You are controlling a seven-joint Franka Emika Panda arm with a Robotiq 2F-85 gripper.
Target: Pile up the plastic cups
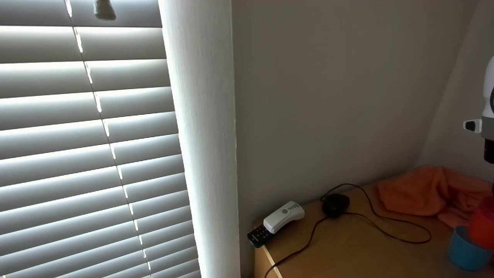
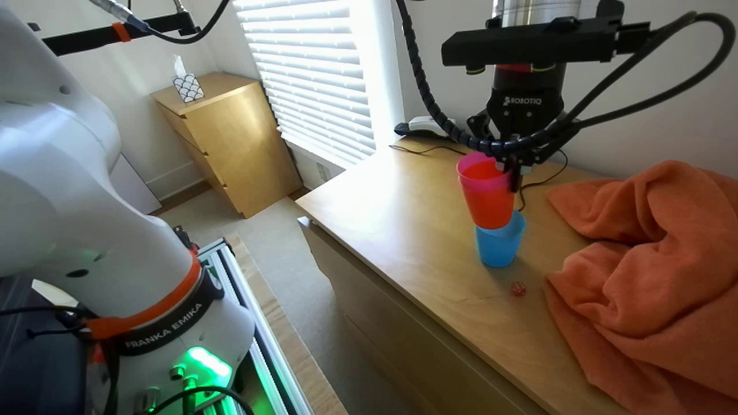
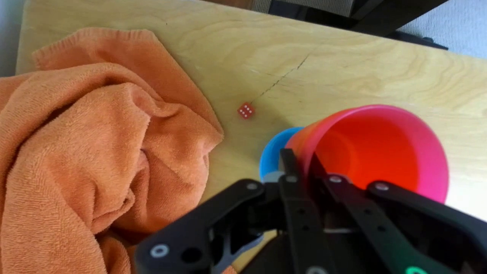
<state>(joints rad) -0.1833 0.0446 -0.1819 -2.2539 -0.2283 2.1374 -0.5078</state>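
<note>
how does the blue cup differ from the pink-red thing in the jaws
Colour: the blue cup is plain blue, while the pink-red thing, probably nested cups, is pink at the rim and red lower down.
Support: the blue cup stands on the wooden top; the pink-red thing is held by jaws closed on its rim.
Both are open-topped and narrow toward the base.
</note>
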